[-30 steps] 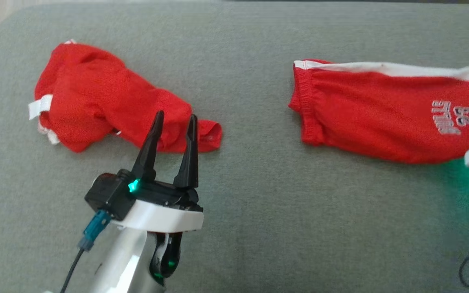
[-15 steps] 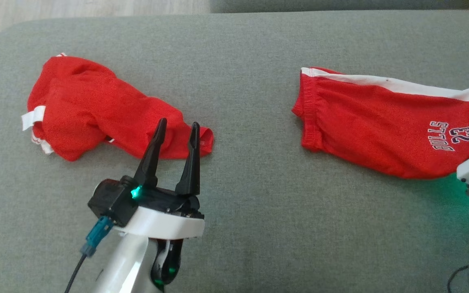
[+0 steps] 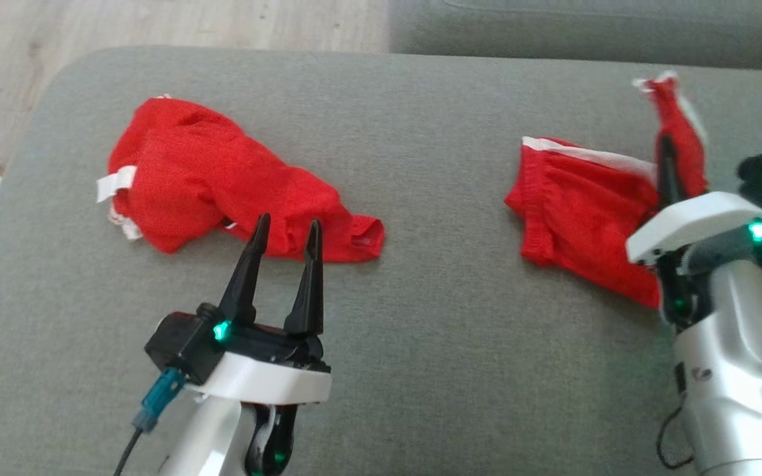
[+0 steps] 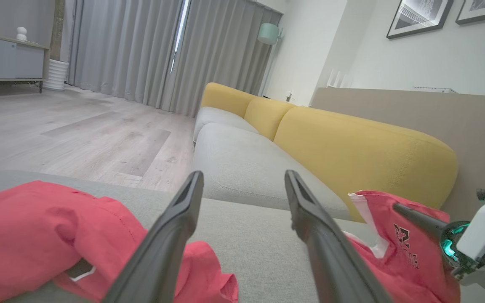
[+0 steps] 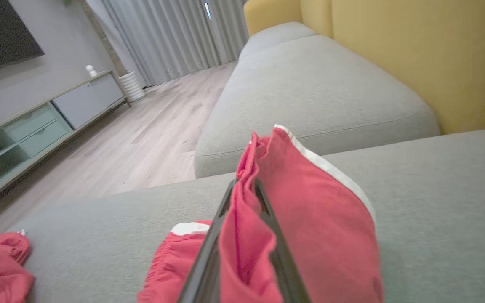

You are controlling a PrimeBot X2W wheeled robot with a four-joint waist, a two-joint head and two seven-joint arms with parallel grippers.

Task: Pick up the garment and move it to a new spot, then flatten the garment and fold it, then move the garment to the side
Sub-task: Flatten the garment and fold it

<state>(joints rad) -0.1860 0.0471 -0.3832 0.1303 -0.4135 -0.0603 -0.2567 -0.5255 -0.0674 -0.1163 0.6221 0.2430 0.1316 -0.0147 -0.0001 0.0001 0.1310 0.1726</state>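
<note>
One red garment (image 5: 322, 219) in right tool (image 5: 243, 189)

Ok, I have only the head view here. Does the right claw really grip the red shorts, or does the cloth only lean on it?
Observer: It grips. In the right wrist view a fold of the red shorts is pinched between the two fingers of the right claw, which is shut.
Operator: Good. Is there any marking on the raised part?
Observer: Yes. The left wrist view shows dark print on the raised cloth, on the face turned toward that camera.
Operator: And what lies past the far grey seat?
Observer: A yellow backrest runs along it.
</note>
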